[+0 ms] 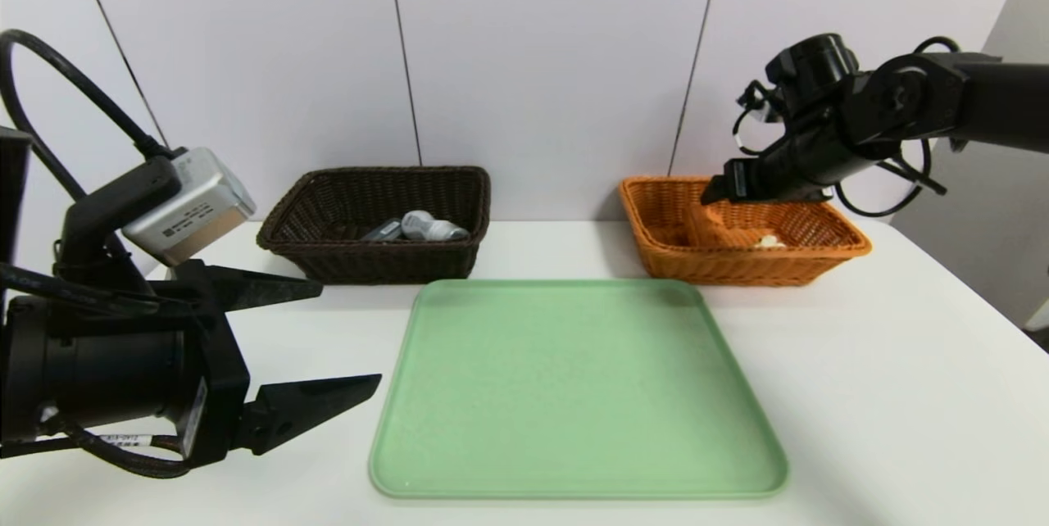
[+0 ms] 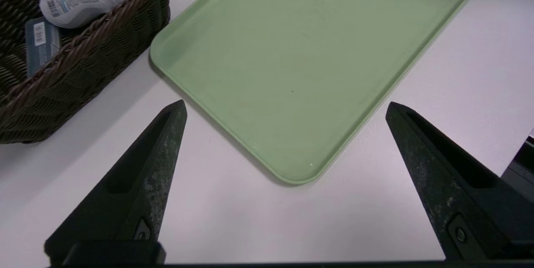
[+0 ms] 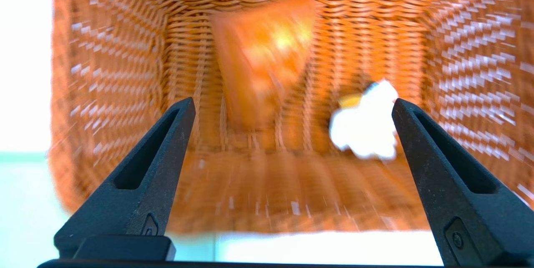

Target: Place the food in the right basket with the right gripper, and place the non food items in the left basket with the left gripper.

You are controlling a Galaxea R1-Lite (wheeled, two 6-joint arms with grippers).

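The right claw [image 3: 294, 103] is wide apart over the orange basket [image 1: 758, 268], at two o'clock. The orange packet [image 3: 267, 51] lies inside. Dropping food looks finished; next, lift away. The left claw [image 2: 288, 103] waits, spread, at nine o'clock.

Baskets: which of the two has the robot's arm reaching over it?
The orange basket, on the right beyond the green tray; the right gripper hangs open above it. The other basket is dark brown.
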